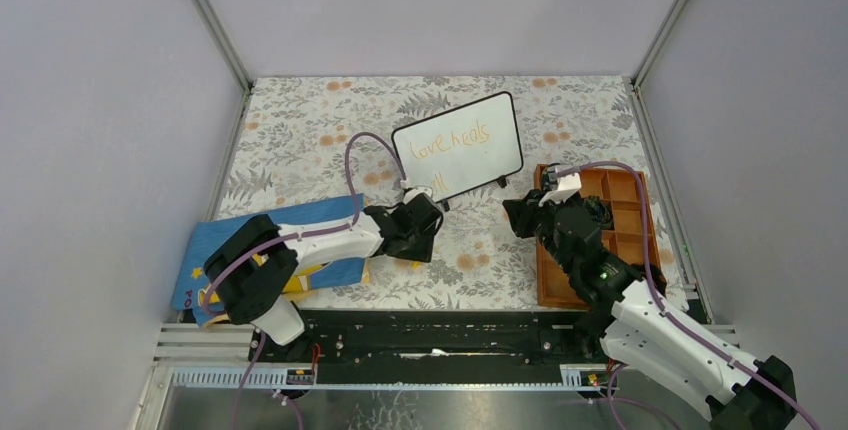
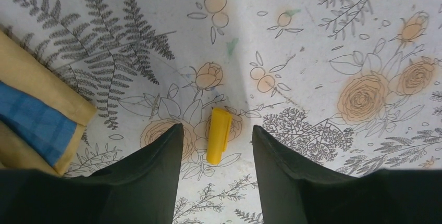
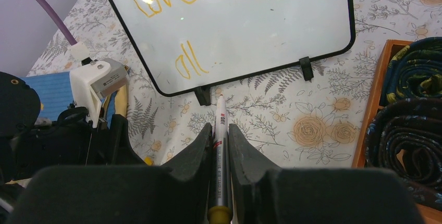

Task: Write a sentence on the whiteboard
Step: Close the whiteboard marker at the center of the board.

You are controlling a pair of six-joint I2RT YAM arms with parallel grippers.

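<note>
Whiteboard [image 1: 482, 166] propped, black-framed; sentence [image 1: 450, 139] in orange cursive; left jaws open over cap [image 2: 218, 135]; right jaws gripping marker [image 3: 221, 153].

The whiteboard [image 1: 480, 160] stands toward the back of the table [image 1: 300, 130], near its middle, with the sentence [image 1: 450, 140] on its face. The left gripper [image 2: 217, 128] hangs before the board's left corner. A cap [image 2: 218, 135] lies on the table between its parted fingers, touching neither. The right gripper [image 3: 220, 127], before the board's right half, clamps a pen [image 3: 221, 156] whose tip lies near the board's lower edge. A folded cloth [image 1: 205, 250] lies at the near left beneath the left arm. A tray [image 1: 548, 270] holding rolled fabric [image 3: 412, 130] sits at the right.
</note>
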